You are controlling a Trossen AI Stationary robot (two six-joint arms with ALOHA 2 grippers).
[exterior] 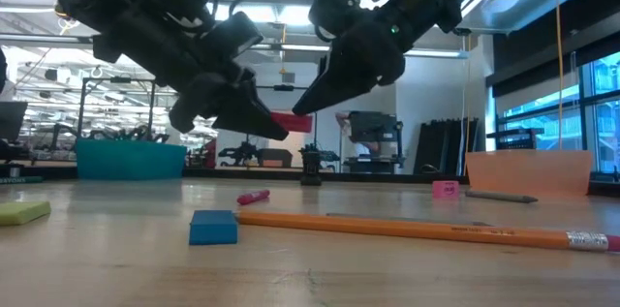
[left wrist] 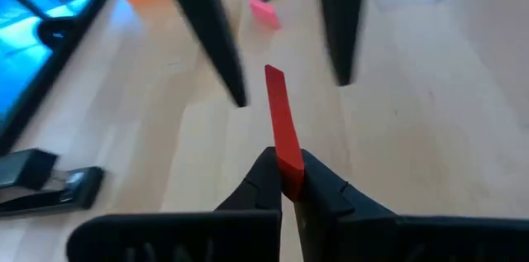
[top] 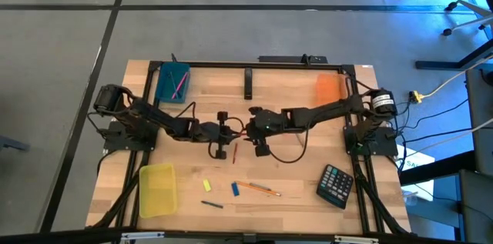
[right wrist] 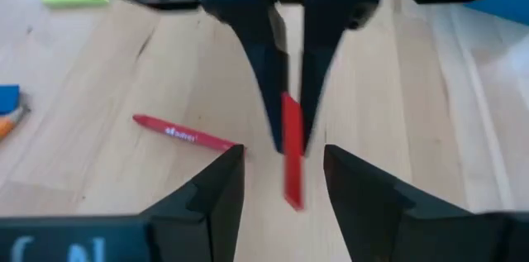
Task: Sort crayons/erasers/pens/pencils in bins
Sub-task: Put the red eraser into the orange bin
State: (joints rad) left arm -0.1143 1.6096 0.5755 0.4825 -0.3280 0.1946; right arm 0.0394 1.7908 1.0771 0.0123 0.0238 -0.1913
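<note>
**High view to wrist views: red stick passed between the two tools over mid-bench**

High view: both arms reach to the middle of the bench [top: 192,98]. Left tool [top: 226,130] and right tool [top: 248,126] sit just beside each other there; the held thing is too small to make out from above. Teal bin [top: 172,82] at the far left corner, orange bin [top: 329,88] at the far right, yellow bin [top: 157,189] at the near left. Black calculator [top: 336,185] near right. A yellow eraser [top: 206,185], a blue block [top: 235,189] and an orange pencil [top: 258,188] lie along the near edge. A red crayon [top: 234,155] lies below the tools.

Low view: adds height. Both tools hang clear above the bench, tips facing. The left tool [exterior: 274,129] pinches a red stick [exterior: 298,122] level in the air. The right tool [exterior: 302,106] is at the stick's other end. Blue block [exterior: 213,227] and pencil [exterior: 417,229] in the foreground, pink eraser [exterior: 445,189] farther back.

Left wrist view: left tool [left wrist: 289,181] clamped tight on the red stick [left wrist: 281,121]. The right tool's two fingers [left wrist: 216,39] stand apart on either side of the stick's far end, not touching it.

Right wrist view: right tool [right wrist: 285,167] spread wide, the red stick [right wrist: 292,150] between its fingers, gripped only by the left tool beyond. The red crayon [right wrist: 183,135] lies on the bench below.
</note>
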